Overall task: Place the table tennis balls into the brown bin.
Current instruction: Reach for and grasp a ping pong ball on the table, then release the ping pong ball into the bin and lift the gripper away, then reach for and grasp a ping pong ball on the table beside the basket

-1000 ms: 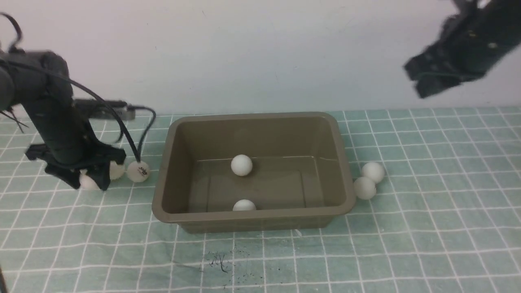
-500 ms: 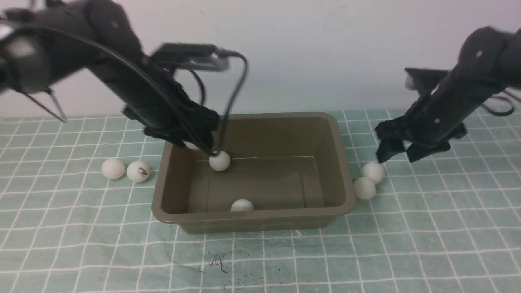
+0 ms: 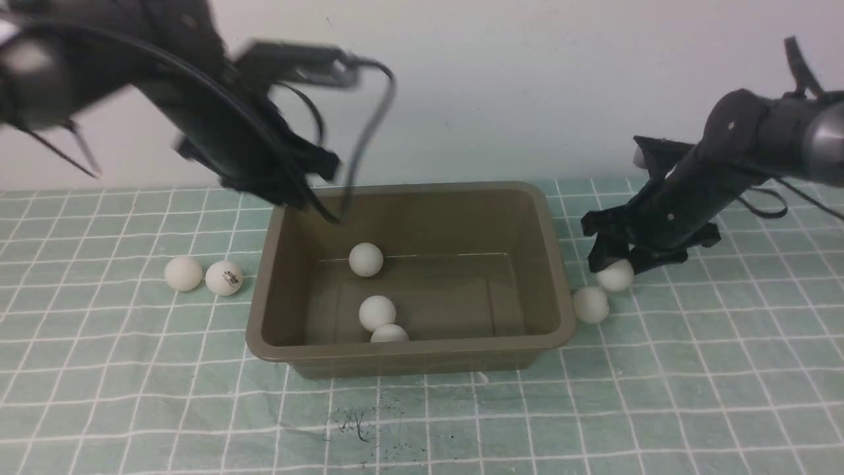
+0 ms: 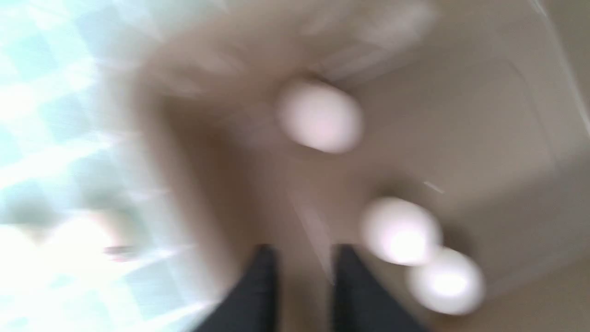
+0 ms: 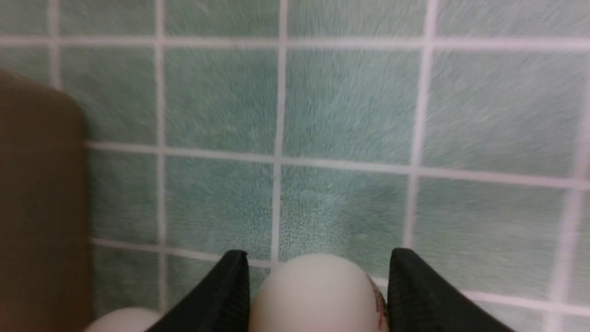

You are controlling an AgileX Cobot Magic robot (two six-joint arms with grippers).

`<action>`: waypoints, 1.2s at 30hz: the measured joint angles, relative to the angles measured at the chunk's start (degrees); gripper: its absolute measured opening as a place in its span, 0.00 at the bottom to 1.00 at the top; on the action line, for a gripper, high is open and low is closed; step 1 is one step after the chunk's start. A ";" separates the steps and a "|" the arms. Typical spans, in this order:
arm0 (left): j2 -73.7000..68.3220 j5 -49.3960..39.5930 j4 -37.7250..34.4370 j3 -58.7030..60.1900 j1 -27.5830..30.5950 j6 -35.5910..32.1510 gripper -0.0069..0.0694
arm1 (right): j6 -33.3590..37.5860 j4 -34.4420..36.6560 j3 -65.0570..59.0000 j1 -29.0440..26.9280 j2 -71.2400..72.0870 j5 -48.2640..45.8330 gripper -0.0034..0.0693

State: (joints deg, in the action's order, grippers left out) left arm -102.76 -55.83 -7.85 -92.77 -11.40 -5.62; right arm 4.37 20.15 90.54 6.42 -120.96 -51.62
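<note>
The brown bin point(image 3: 409, 359) stands mid-table with three table tennis balls inside: one at the back point(image 3: 365, 259) and two touching near the front wall point(image 3: 377, 312) point(image 3: 389, 334). Two more balls point(image 3: 182, 273) point(image 3: 223, 278) lie left of the bin. My left gripper point(image 3: 310, 204) hovers blurred over the bin's back-left corner. In the left wrist view the left gripper point(image 4: 304, 251) has its jaws a little apart with nothing between them. My right gripper point(image 3: 613, 264) is down on the cloth right of the bin, shut on a logo ball point(image 5: 318, 295). Another ball point(image 3: 590, 304) lies beside it.
A green cloth with a white grid point(image 3: 725, 369) covers the table, with a dark smudge point(image 3: 356, 422) in front of the bin. A white wall runs along the back. The bin's right side point(image 5: 37, 184) is close to the right gripper.
A third ball has landed in the bin and my left gripper has drawn up and back. My right gripper came down and closed round the farther right-hand ball.
</note>
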 joint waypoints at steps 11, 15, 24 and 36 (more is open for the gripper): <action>-2.30 -5.86 -1.42 1.59 18.45 -0.27 0.09 | 2.16 3.73 7.23 6.02 13.38 -5.27 0.53; -7.88 -1.96 -5.52 1.78 18.84 -4.06 0.22 | 6.02 4.11 7.22 12.42 10.60 -3.09 0.53; -15.99 8.67 -7.97 1.78 18.84 -6.27 0.78 | 7.01 2.17 7.31 15.51 10.19 -5.73 0.94; -21.72 5.80 -6.73 -0.81 18.90 -5.89 0.55 | 1.57 -14.42 5.07 2.42 24.90 -18.92 0.26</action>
State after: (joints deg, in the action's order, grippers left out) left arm -124.48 -50.03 -14.58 -93.58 7.51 -11.51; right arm 5.93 5.73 95.61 8.84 -96.05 -70.54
